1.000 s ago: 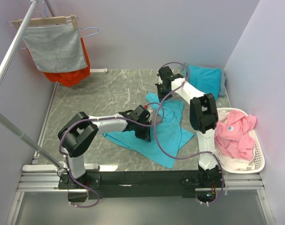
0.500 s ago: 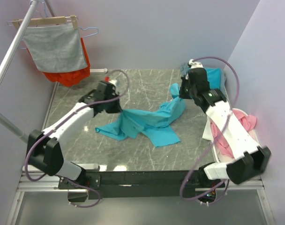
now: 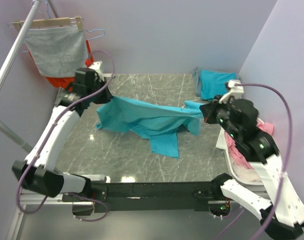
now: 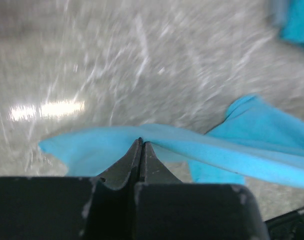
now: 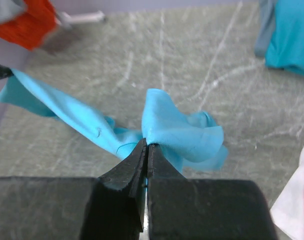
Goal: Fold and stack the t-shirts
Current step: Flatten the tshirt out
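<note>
The left tool [image 3: 101, 96] is clenched on one edge of a turquoise t-shirt [image 3: 152, 117], and the left wrist view shows its two fingers pressed flat together with the fabric pinched at their tips. The right tool [image 3: 204, 112] is likewise clamped on the opposite edge, its fingers closed on a bunched fold of the cloth in the right wrist view. Compared with half a second ago, the two tools are farther apart: the left one has swung out toward the far left side of the table [image 3: 132, 155], close to the hanging orange-red garment [image 3: 67, 81] and grey cloth [image 3: 54, 47], while the right one has moved up and out to the right. The t-shirt, which then sagged in a rumpled heap across the middle of the table, is now pulled out into a long raised band between the tools, with a lower flap trailing down toward the table near the centre. A second ago both tools were close together over the crumpled shirt. A folded turquoise shirt [image 3: 217, 82] lies in the far right corner, well apart from the stretched one, unchanged. A pink garment [image 3: 238, 152] sits at the right edge beneath the right arm
</note>
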### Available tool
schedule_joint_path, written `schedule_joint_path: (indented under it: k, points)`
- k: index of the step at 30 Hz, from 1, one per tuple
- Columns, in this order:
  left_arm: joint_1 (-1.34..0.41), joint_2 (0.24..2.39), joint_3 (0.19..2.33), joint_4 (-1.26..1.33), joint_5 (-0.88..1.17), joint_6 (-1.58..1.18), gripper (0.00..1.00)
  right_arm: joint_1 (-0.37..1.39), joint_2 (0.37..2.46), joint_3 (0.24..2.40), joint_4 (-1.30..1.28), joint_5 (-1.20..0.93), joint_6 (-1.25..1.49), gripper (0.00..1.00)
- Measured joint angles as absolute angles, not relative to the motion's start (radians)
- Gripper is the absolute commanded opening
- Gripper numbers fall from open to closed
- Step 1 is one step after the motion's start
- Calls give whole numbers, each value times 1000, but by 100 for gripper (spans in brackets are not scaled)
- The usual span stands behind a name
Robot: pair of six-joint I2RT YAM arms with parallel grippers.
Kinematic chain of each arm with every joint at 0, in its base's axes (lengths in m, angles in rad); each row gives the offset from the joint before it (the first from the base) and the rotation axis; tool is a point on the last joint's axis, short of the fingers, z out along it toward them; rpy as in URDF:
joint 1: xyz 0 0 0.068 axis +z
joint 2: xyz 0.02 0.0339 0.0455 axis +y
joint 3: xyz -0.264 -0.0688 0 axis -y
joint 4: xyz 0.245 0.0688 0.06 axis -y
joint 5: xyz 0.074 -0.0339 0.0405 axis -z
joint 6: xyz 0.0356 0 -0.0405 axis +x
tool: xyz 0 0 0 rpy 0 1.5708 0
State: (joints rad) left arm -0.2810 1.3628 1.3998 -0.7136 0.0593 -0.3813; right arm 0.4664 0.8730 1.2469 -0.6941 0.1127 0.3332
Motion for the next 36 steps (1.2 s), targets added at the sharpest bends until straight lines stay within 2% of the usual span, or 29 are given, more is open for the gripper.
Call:
schedule_joint_path:
  k: [9,16,19,25,32,34,35,36]
  points:
    - [-283,1134,1657,-813,229,-341,1,491,698,1311,-665,77,307,0]
    - [-283,1099,1729,-923,315,-346,1,491,751,1452,-599,66,258,0]
    - [-283,1118,1710,-930,333,-360,1,492,856,1518,-553,88,237,0]
    - [-283,1209,1455,-823,335,-405,1,491,1216,1610,-479,125,215,0]
    - [-282,1617,1306,-630,271,-444,1,472,1672,1579,-464,154,219,0]
    - [-280,1726,1327,-600,242,-457,12,454,1800,1619,-481,165,222,0]
    - [-279,1774,1347,-584,225,-461,30,445,1859,1649,-484,169,224,0]
    - [-276,1819,1374,-577,207,-467,36,435,1911,1682,-486,172,228,0]
